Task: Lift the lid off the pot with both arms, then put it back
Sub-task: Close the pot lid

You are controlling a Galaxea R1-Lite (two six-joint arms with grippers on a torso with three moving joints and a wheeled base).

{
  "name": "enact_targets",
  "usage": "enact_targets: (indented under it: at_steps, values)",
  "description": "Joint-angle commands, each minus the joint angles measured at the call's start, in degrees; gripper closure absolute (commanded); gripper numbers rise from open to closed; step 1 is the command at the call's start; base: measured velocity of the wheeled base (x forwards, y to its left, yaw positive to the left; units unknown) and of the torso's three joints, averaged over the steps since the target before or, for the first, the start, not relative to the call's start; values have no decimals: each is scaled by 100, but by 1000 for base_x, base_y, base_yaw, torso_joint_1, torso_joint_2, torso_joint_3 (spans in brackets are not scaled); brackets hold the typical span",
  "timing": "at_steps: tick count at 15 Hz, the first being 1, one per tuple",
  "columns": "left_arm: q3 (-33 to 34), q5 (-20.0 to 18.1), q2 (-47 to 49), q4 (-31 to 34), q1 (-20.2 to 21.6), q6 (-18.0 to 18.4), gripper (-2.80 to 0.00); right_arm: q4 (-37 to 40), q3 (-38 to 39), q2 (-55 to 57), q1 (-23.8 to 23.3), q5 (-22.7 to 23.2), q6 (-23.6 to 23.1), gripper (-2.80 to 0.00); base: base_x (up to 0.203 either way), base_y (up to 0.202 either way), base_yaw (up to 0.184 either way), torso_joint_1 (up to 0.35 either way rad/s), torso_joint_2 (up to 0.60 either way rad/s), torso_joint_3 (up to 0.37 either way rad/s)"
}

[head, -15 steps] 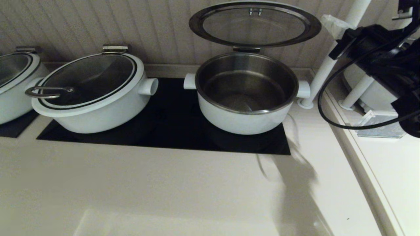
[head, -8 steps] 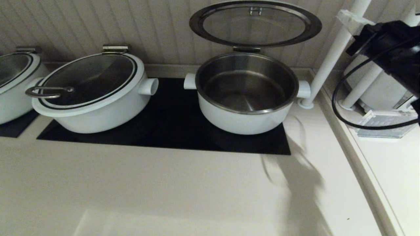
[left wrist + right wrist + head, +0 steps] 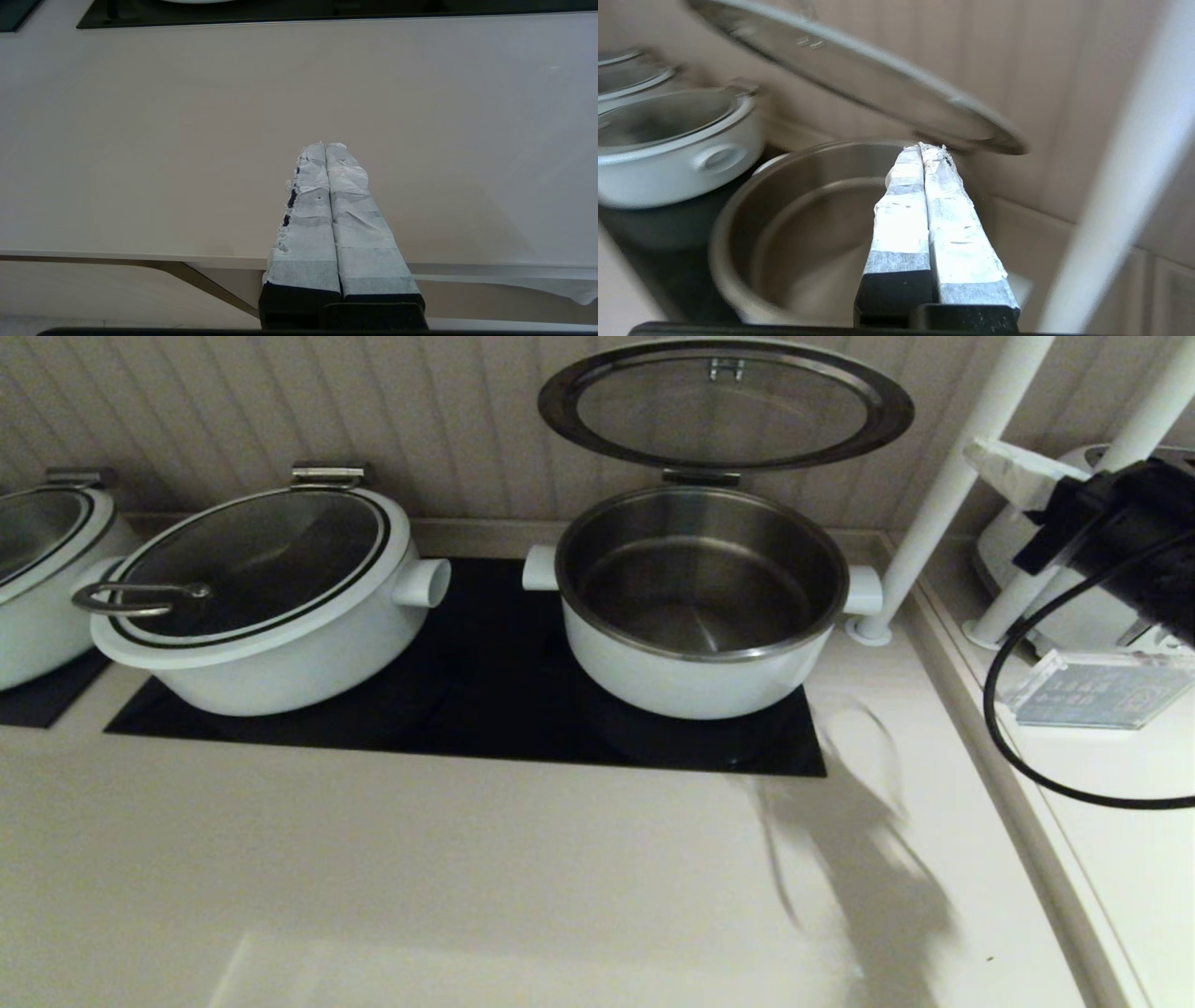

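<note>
The pot (image 3: 695,681) stands open on the black hob, its steel inside empty. The lid (image 3: 725,406) is tipped up on its hinge behind the pot, underside towards me, near the wall. My right gripper (image 3: 988,455) is shut and empty, in the air to the right of the pot, in front of the white pole. In the right wrist view the right gripper (image 3: 924,148) points at the pot (image 3: 808,210) and the raised lid (image 3: 859,79), touching neither. My left gripper (image 3: 325,145) is shut and empty, low over the counter's front edge, out of the head view.
A wider white pot (image 3: 261,607) with its glass lid shut sits left on the hob (image 3: 485,709); another pot (image 3: 37,579) is at far left. White poles (image 3: 943,495), a white appliance (image 3: 1018,560) and a clear sign (image 3: 1092,691) stand at right.
My right arm has moved right and down, away from the raised lid. The lid and the pot have not moved.
</note>
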Motion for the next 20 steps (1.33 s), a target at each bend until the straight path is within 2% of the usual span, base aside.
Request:
enact_targets:
  at_steps: [1,5,20]
  values:
    - [0,-3,-7,-2,2,1,0,-33,28,64,5,234,2,0,0,0,0,0,0,0]
    - [0,1,-3,-2,2,1,0,-60,-216,530,49,340,-16,0,0,0,0,0,0,0]
    - [0,-3,-7,-2,2,1,0,11,-2282,1917,201,403,-7,0,0,0,0,0,0,0]
